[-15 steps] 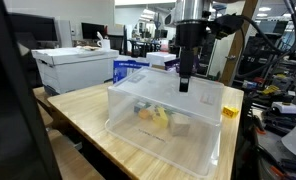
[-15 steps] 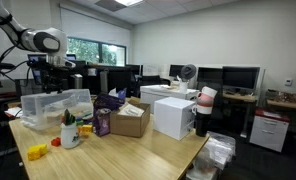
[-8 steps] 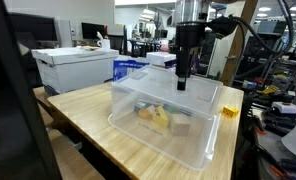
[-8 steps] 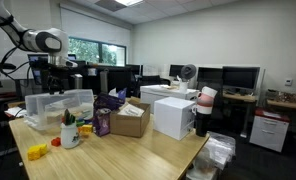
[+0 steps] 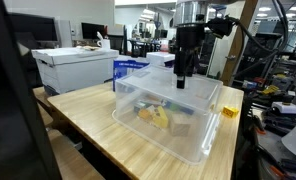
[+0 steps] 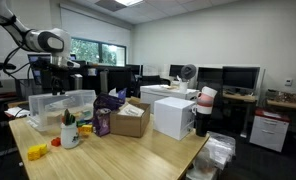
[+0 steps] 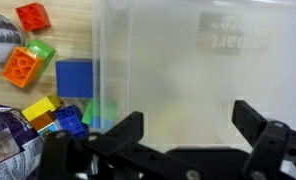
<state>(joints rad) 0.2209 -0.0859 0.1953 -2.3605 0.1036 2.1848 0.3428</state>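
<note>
A clear plastic bin [image 5: 138, 95] stands on the wooden table [image 5: 83, 115], with yellow blocks [image 5: 156, 116] showing through its wall. My gripper [image 5: 181, 85] hangs straight down over the bin's far part, close to or touching it. In the wrist view the gripper [image 7: 188, 125] is open, its black fingers [image 7: 123, 130] spread wide over the bin's cloudy plastic [image 7: 188, 60], with nothing between them. In an exterior view the arm reaches down to the bin [image 6: 58, 103] at the table's far end.
Loose toy bricks lie beside the bin: red [image 7: 32, 16], orange and green [image 7: 26, 62], blue [image 7: 74, 78], yellow [image 7: 43, 108]. A purple bag [image 6: 102, 122], a mug [image 6: 70, 130], a cardboard box [image 6: 130, 118] and a white box [image 6: 173, 115] share the table. A yellow brick [image 5: 229, 111] sits near the table's edge.
The bin has shifted on the table: its near edge has drawn back and to the right. My gripper has drifted slightly to my right and stays open.
</note>
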